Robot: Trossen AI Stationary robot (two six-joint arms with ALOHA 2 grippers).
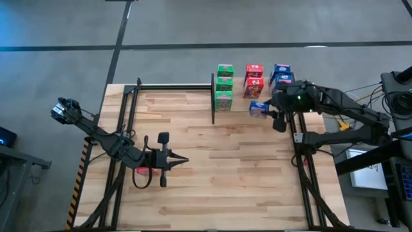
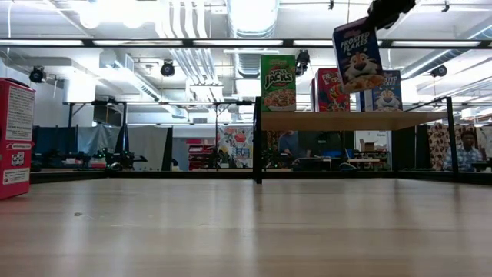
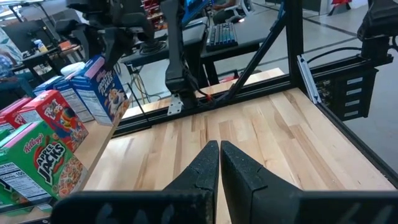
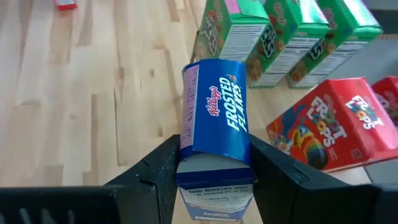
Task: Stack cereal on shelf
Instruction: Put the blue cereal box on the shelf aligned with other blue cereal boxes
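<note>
The shelf (image 2: 354, 121) stands at the table's far right on black posts. It carries a row of green cereal boxes (image 1: 224, 84), red boxes (image 1: 254, 78) and blue boxes (image 1: 281, 73). My right gripper (image 1: 273, 111) is shut on a blue Frosted Flakes box (image 4: 214, 106), which hangs above the shelf's near edge in the low view (image 2: 357, 54). One red box (image 1: 143, 171) stands on the table at the near left, also in the low view (image 2: 15, 138). My left gripper (image 3: 219, 163) is shut and empty beside that red box. My right gripper pinches the blue box between its two fingers (image 4: 158, 168), one on each broad face, near the box's top flap end (image 4: 214, 183). The fingers come from above, slanting down. The box hangs tilted below them, clear of the shelf.
A black post (image 1: 213, 98) stands at the shelf's left end beside the green boxes. Black frame rails (image 1: 174, 86) run along the table's far and side edges. Bare plank tabletop (image 1: 238, 174) lies between the two arms.
</note>
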